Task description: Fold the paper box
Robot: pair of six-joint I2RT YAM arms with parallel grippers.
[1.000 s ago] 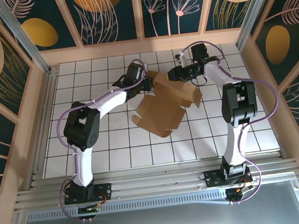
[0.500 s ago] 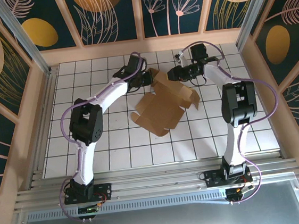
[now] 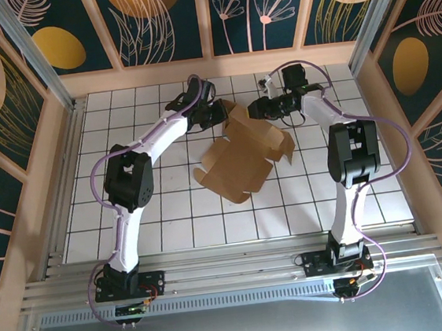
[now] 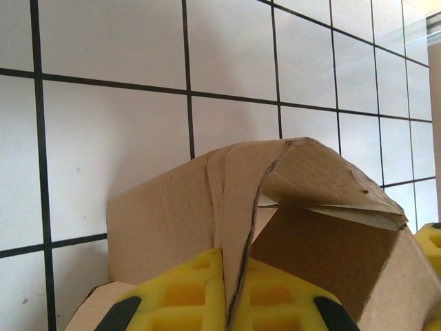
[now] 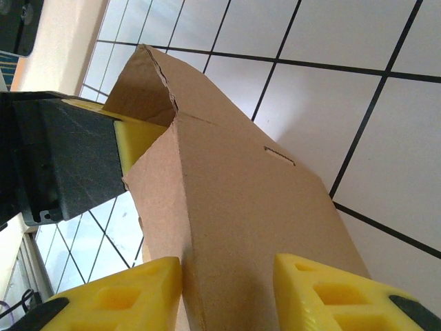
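Near the centre of the frame, the paper box (image 3: 236, 162) is seen spread on the white tiled table (image 3: 171, 218). It is plain brown, its near flaps are laid flat, and nothing is contained in it. Further up, its far edge is lifted and creased. There a flap is pinched by the left gripper (image 3: 217, 115), pads pressed together. A folded wall is just by the open right gripper (image 3: 259, 108) fingers.

- paper box (image 3: 240, 159): plain brown
- table (image 3: 129, 191): white tiles, black grid lines
- walls (image 3: 8, 93): dark teal, orange ovals, pale leaf outlines
- right gripper (image 5: 227, 265) fingers (image 5: 331, 296): yellow
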